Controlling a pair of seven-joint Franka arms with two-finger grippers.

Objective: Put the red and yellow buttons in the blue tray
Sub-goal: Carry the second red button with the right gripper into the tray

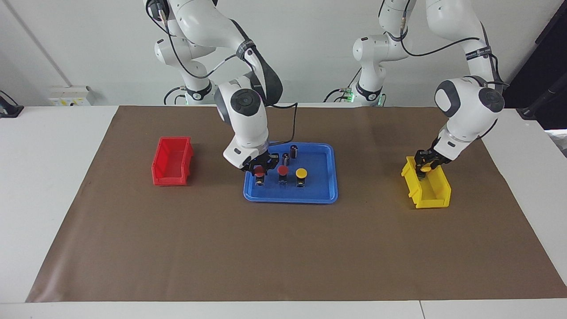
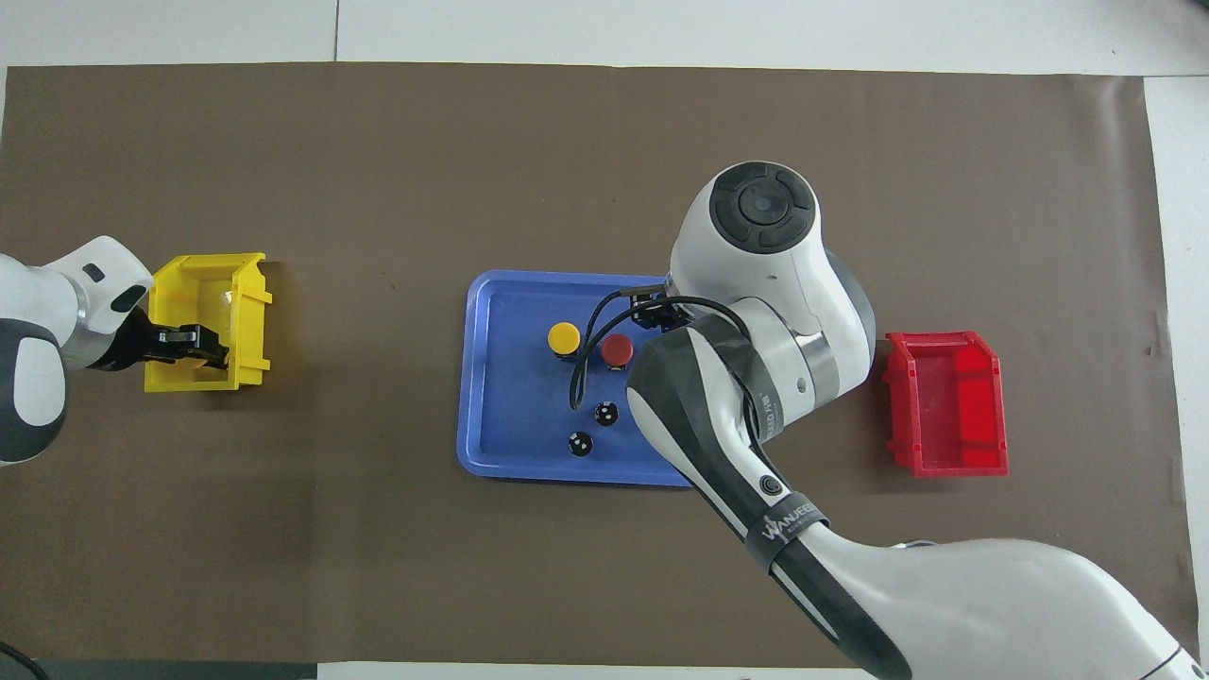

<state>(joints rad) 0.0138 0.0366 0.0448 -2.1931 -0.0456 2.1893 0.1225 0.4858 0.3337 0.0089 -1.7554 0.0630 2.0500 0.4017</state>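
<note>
Blue plastic, the tray sits on the brown mat in the middle of the table, between a red bin toward the right arm's end and a yellow bin toward the left arm's end. Two capped buttons stand in the tray: a red button toward the right arm's end, and a yellow button. Two dark capless cylinders stand in the tray nearer to the robots. The right tool is over the tray, its fingers closed on a second red button. The left tool is low over the yellow bin, closing on a second yellow button.
</note>
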